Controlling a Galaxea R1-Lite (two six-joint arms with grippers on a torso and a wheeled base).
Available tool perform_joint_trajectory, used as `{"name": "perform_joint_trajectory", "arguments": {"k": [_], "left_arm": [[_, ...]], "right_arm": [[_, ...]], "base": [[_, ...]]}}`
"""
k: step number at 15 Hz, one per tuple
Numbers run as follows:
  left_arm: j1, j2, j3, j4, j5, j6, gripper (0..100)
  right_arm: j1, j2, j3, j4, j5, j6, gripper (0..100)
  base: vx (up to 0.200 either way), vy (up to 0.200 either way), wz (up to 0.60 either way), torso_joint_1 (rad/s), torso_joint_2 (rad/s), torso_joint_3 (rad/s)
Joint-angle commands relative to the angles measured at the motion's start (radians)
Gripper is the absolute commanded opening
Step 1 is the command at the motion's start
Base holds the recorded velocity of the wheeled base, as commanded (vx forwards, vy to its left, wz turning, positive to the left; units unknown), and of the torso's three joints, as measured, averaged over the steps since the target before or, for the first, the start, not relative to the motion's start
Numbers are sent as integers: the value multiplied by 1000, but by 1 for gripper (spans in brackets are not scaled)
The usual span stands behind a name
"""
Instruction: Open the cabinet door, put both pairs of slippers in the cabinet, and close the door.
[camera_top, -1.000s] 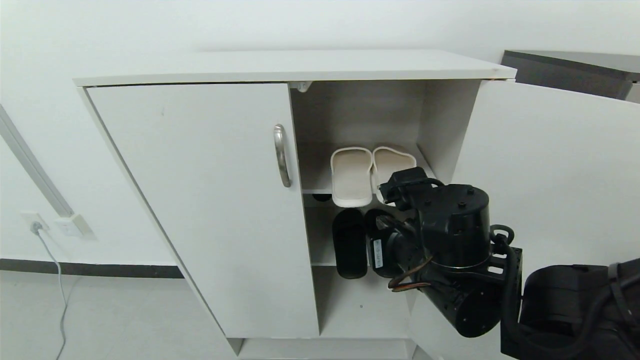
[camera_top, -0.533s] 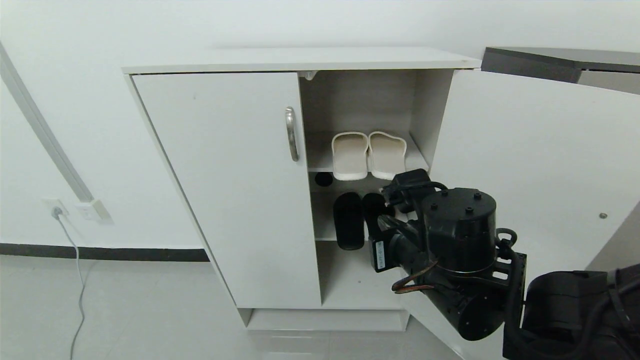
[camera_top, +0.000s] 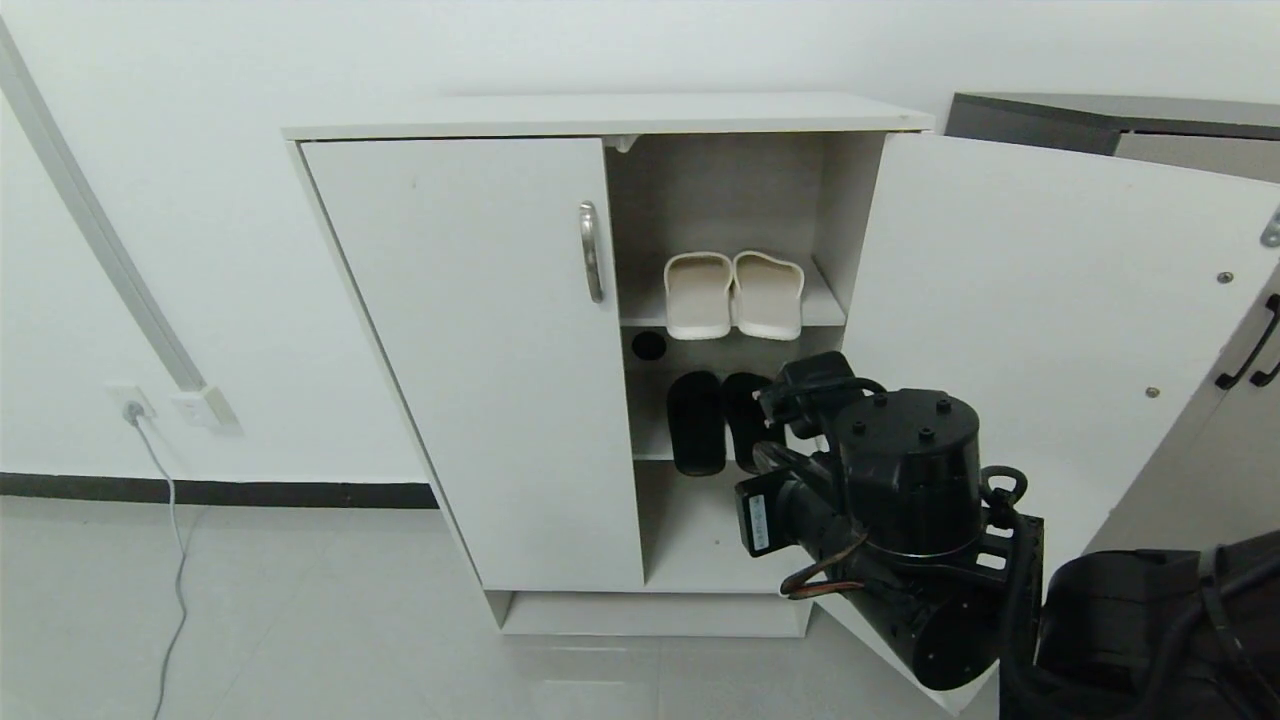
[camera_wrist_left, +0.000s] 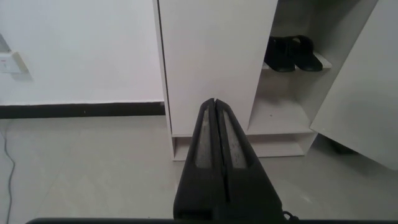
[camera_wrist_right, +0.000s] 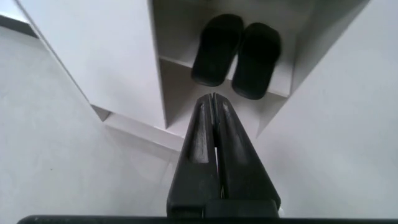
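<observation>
Head camera backed off; we see whole cabinet (camera_top: 470, 350). White slippers (camera_top: 733, 293) on upper shelf, black slippers (camera_top: 715, 420) below. Open door (camera_top: 1040, 320) right of our right gripper (camera_wrist_right: 213, 99), nearer arm; left gripper (camera_wrist_left: 214, 102) likewise fingers together, empty.

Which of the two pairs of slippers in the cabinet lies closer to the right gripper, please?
The black pair, on the shelf just ahead of the shut right gripper; the cream pair sits one level higher, farther off.

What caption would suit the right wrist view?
Shut black right gripper before a pair of black slippers inside the white cabinet.
</observation>
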Motion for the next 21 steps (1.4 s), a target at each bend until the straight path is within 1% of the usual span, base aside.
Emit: {"name": "perform_joint_trajectory", "arguments": {"k": [1,10,13,15,17,21], "left_arm": [[0,0,0,0,0,0,0],[0,0,0,0,0,-2,0],[0,0,0,0,0,-3,0],[0,0,0,0,3,-6,0],[0,0,0,0,18,-11,0],[0,0,0,0,18,-12,0]], "right_arm": [[0,6,0,1,0,0,0],[0,5,0,1,0,-1,0],[0,5,2,1,0,-1,0],[0,2,2,1,0,-1,0],[0,2,3,1,0,-1,0],[0,3,3,1,0,-1,0]], "base": [[0,0,0,0,0,0],[0,0,0,0,-13,-13],[0,0,0,9,-188,-320],[0,0,0,53,-513,-381],[0,0,0,49,-503,-351],[0,0,0,121,-460,-350]]}}
